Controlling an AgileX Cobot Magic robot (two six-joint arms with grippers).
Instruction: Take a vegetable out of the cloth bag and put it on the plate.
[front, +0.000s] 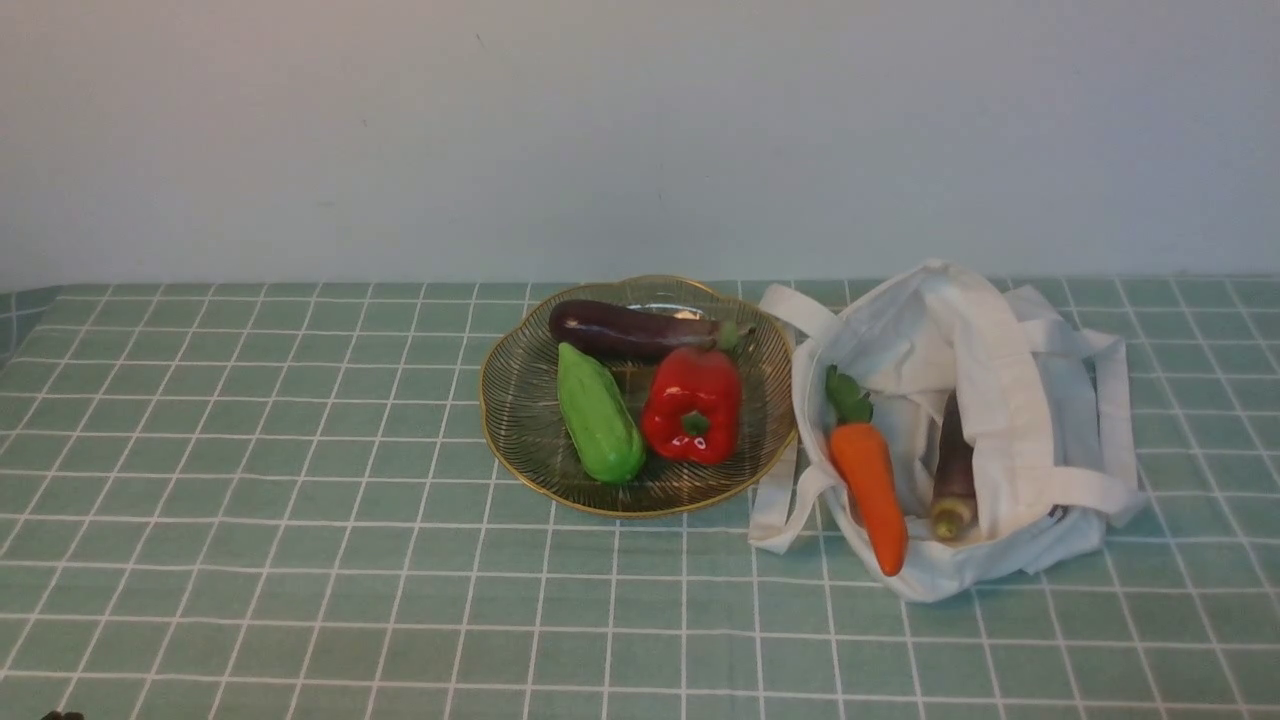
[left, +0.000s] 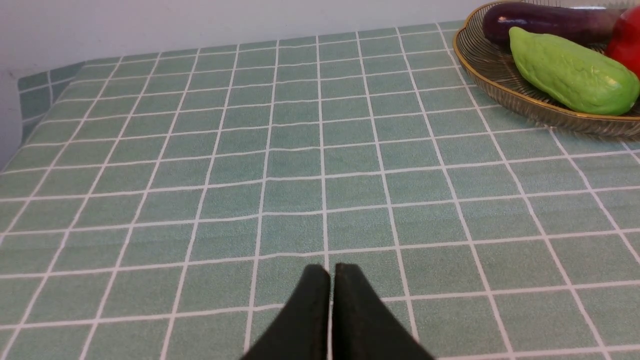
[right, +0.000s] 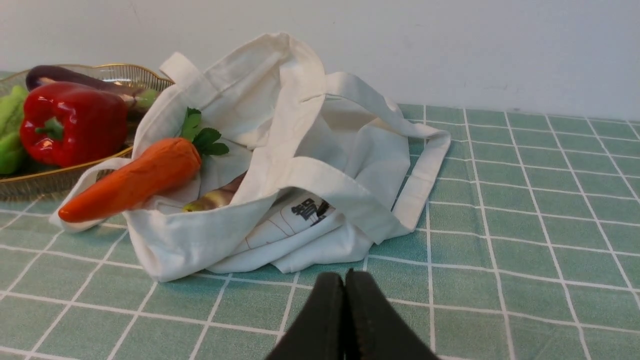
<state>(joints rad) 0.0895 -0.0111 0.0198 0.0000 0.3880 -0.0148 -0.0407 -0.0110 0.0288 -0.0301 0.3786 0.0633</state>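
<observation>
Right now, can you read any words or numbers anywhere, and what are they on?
Only one printed mark shows: dark characters on the cloth bag, low on a folded part of its fabric, seen in the right wrist view. They are partly hidden in the fold and too small to read.
Nothing readable on the plate, the vegetables, the checked tablecloth or the wall.

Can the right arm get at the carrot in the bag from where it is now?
Probably yes. The carrot lies across the bag's open mouth, uncovered, tip poking out. The right gripper sits shut, short of the bag, with only bare tablecloth between.
</observation>
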